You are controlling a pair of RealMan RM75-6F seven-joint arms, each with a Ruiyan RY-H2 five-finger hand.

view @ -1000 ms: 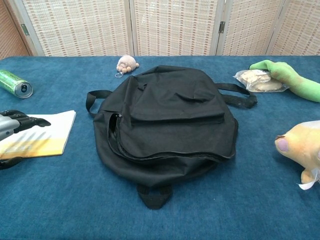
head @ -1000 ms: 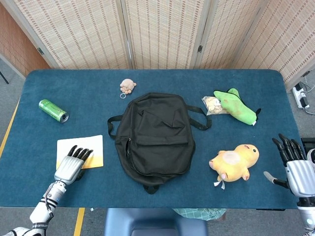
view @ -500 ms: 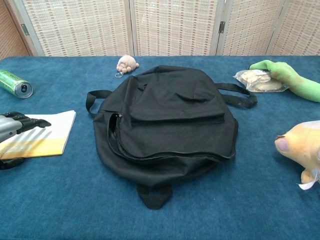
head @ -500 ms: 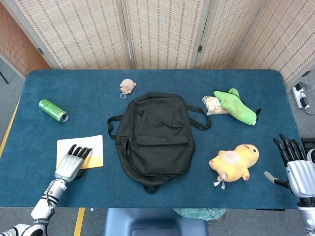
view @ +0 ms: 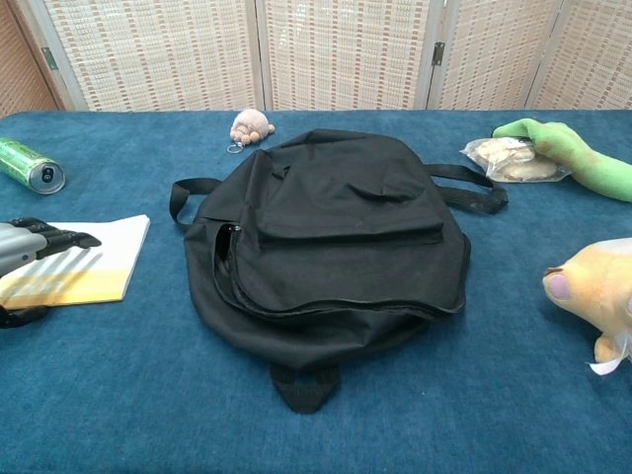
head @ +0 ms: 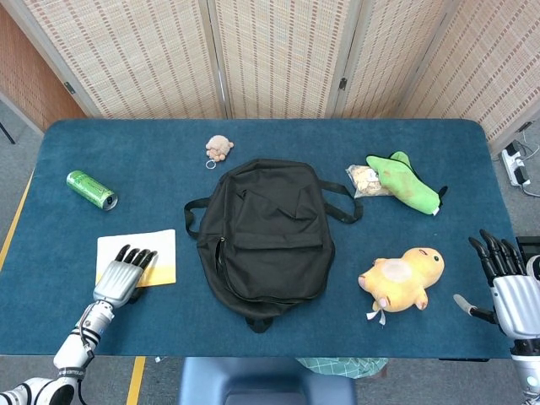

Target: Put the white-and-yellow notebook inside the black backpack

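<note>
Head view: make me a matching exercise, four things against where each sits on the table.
Things:
1. green can
2. black backpack
3. yellow plush toy
4. white-and-yellow notebook

Places:
A. centre of the table
B. under the left hand's fingers
C. far left, lying on its side
D. right of the backpack, near the front edge

Pairs: 1-C, 2-A, 3-D, 4-B

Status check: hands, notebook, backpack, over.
Left hand over notebook, no grip evident. Right hand open at table edge. Backpack flat mid-table, side zipper partly open. Path between clear.
</note>
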